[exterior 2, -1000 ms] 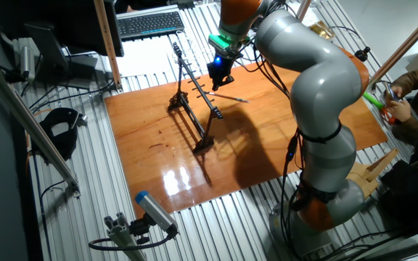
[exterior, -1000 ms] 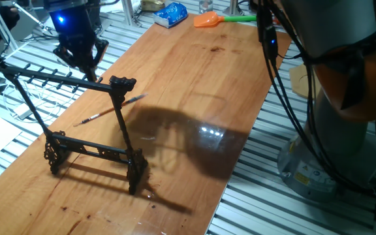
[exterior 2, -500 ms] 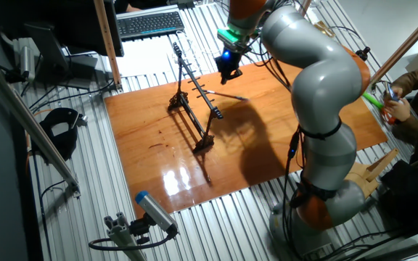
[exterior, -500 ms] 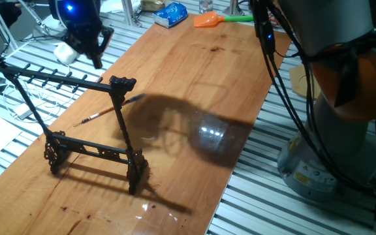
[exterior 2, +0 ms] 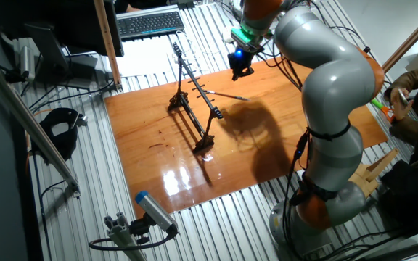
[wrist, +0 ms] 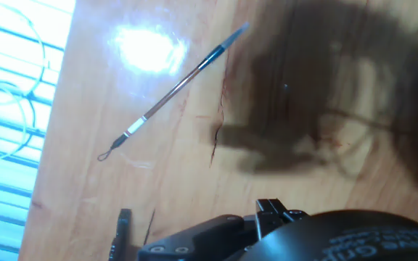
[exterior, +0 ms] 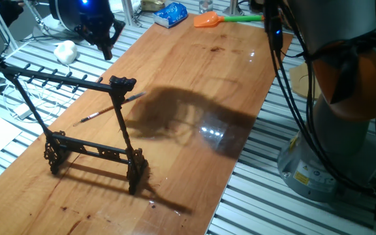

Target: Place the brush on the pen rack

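Brush [wrist: 173, 88] lies flat on the wooden table [exterior: 201, 72], just behind the pen rack [exterior: 77, 124] and partly hidden by its upright in one fixed view. Raised above the table's far edge, the hand [exterior: 102, 40] holds nothing; its fingers are together.

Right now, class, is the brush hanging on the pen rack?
No, the brush lies flat on the wooden table, not on the pen rack.

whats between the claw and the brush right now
Nothing: in the hand view only bare wood shows around the brush. In one fixed view the claw hangs above and apart from it.
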You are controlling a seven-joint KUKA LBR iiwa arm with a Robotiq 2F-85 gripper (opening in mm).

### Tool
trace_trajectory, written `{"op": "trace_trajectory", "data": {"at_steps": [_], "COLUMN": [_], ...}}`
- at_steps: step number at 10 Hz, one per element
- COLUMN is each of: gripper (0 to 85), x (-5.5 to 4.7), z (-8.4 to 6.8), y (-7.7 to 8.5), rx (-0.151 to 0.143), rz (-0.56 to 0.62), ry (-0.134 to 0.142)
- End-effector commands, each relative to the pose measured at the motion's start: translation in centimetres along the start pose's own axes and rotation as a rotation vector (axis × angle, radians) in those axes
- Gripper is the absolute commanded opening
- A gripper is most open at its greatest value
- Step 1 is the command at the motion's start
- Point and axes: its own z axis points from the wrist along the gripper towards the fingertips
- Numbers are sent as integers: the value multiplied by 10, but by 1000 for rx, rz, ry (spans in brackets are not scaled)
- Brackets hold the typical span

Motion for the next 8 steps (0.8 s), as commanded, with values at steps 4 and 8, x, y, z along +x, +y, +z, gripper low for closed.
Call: {"op": "trace_trajectory", "data": {"at_steps": [4,8], "gripper": [0,0], "x": [0,0], "z": [0,0], "y": [0,0], "rx": [-6,10], "rz": [157,231], "ry": [16,4]}}
